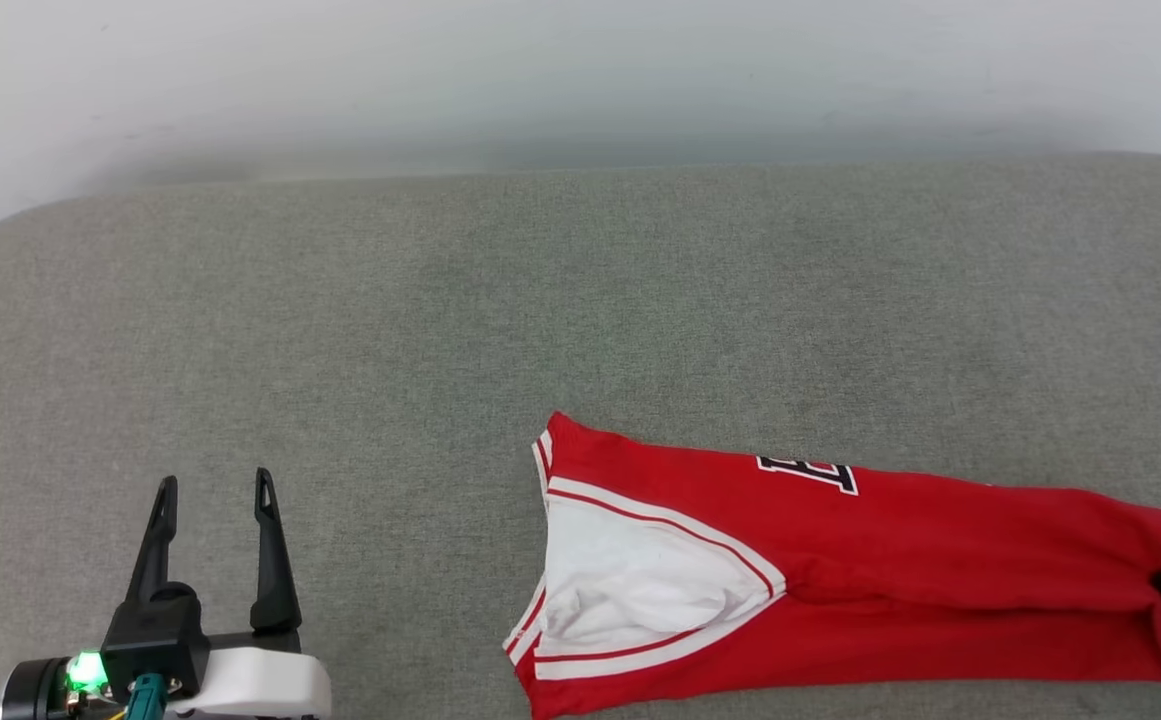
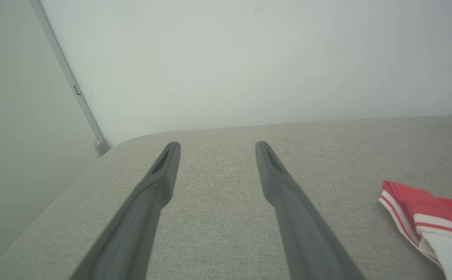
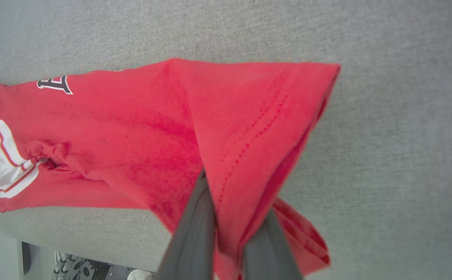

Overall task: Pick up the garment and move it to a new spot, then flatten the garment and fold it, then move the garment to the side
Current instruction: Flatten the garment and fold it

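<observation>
Grey cushion (image 1: 580,300) carried everything. The garment (image 1: 840,560) lay as a long bunched strip along the cushion's near edge, right of centre, with the white-trimmed opening at its left end. Left end effector (image 1: 216,480) hovered over the cushion's near-left area, spread and empty. Right end effector (image 3: 229,210) pinched the hem near the cushion's right edge. Probably the relocation step, with flattening not done. Next move needs a secure hem grip and the left taking the white-trimmed end.

- Head view looks down on the cushion (image 1: 340,300).
- Left wrist view skims low toward the wall (image 2: 249,58).
- Right wrist view sits close over the shirt (image 3: 132,128), which all three share.
</observation>
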Controlling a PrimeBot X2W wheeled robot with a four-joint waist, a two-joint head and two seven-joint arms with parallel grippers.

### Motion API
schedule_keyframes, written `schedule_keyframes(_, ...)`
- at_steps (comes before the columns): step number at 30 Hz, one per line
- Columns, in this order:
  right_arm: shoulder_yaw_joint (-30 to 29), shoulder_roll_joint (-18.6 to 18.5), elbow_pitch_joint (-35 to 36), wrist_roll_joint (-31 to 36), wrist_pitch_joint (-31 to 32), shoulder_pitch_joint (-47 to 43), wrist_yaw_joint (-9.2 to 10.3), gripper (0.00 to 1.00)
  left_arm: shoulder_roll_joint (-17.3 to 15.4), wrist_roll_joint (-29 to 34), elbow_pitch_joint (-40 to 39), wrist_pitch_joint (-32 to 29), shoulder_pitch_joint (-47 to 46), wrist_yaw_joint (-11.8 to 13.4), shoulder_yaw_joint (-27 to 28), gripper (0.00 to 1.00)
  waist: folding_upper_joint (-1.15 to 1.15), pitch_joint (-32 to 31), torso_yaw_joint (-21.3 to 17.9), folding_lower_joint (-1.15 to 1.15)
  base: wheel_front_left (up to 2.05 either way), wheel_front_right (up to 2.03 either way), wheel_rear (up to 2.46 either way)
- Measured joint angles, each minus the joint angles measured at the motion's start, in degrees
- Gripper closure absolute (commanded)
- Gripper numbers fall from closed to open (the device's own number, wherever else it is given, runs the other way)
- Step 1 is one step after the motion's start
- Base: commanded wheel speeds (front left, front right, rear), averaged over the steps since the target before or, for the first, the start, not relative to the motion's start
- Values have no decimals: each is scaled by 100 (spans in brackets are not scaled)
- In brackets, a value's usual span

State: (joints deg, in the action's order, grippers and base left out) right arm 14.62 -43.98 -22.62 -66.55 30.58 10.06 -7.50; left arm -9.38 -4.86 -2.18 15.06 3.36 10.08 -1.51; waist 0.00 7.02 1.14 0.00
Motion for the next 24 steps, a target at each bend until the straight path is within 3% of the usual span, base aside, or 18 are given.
schedule_keyframes(6, 48, -33, 814, 75, 580, -32, 1, 100, 108, 141, -3, 1, 112, -86, 134, 0, 0, -28, -42, 0, 0, 0, 0)
schedule_keyframes(12, 168, 357, 1898, 176, 1110, 43, 1, 100, 212, 256, -33, 0, 123, -156, 134, 0, 0, 16, -41, 0, 0, 0, 0)
schedule_keyframes(18, 910, 888, 2826, 850, 1596, 678, 1, 100, 265, 315, -67, 1, 71, -225, 129, 0, 0, 170, -12, 0, 0, 0, 0)
schedule_keyframes(24, 1824, 1475, 2788, 1461, 1780, 1675, 1, 100, 292, 338, -87, 1, -106, -288, 105, 0, 0, 409, 31, 0, 0, 0, 0)
